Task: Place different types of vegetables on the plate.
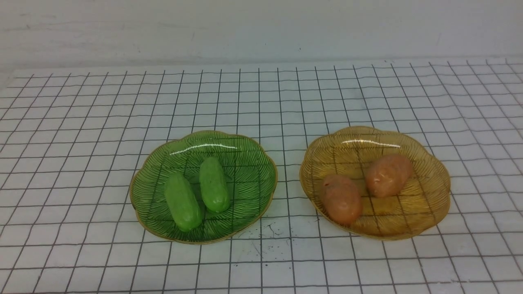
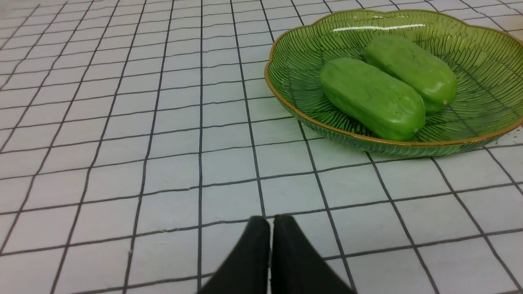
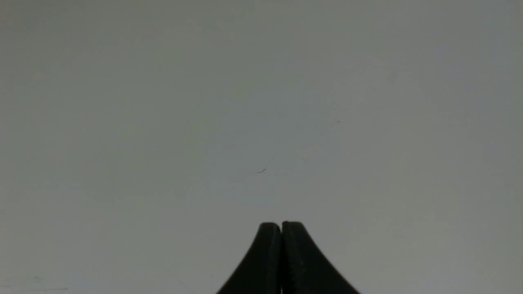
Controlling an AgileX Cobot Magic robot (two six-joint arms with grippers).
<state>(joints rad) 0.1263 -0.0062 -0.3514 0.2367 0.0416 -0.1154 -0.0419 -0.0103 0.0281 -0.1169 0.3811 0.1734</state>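
The gridded counter is carrying both plates: cucumbers are lying on the green plate, potatoes on the amber plate. The left end effector, pinched closed and empty, is pointing beside the green plate; the right end effector, likewise closed, is facing a pale surface. Sorting looks finished, so probably no reach is coming.

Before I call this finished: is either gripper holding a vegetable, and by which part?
Nothing is held; the left gripper and right gripper are both shut, empty.
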